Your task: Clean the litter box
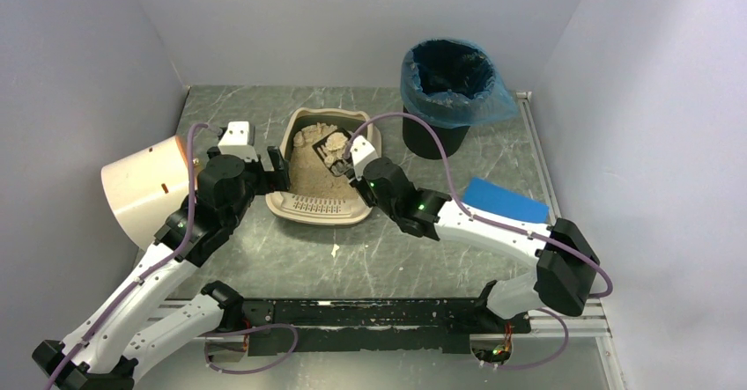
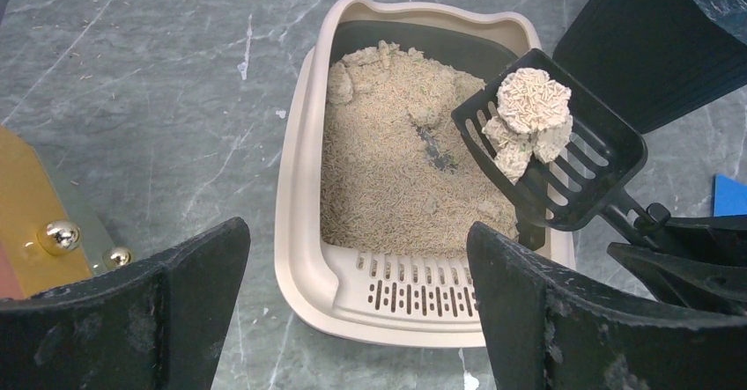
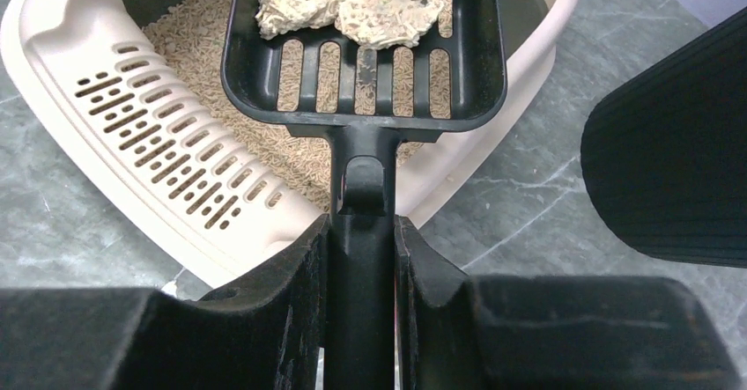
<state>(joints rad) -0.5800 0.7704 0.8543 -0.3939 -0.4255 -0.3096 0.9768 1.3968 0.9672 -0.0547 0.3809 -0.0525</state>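
Litter box (image 1: pixel 319 205): one, smooth beige plastic, a shallow rounded rectangle, sitting just ahead of the left claw (image 1: pixel 277 170) and right under what the right claw (image 3: pixel 363 231) carries.
Grate lip (image 2: pixel 414 293): rows of slots, at the end nearest both claws.
Litter (image 2: pixel 379 187): sandy tan grains, lumpier at the end far from the claws.
Right claw: clenched on the scoop's handle, a finger tight on either side.
Scoop (image 3: pixel 370 126): one, black plastic, slotted floor, held above the litter.
Clumps (image 3: pixel 388 11): at least two, pale and knobbly, touching, lying in the scoop.
Left claw: released, fingers spread wide, nothing between them.
Bin (image 1: pixel 445 73): one, black, round, ribbed wall, crinkly blue liner, just right of the right claw.
Drum (image 1: pixel 145 187): one, cream cylinder, tilted, left of the left claw.
Table (image 1: pixel 264 258): grey marbled slab, one stray crumb (image 1: pixel 335 250) behind the claws.
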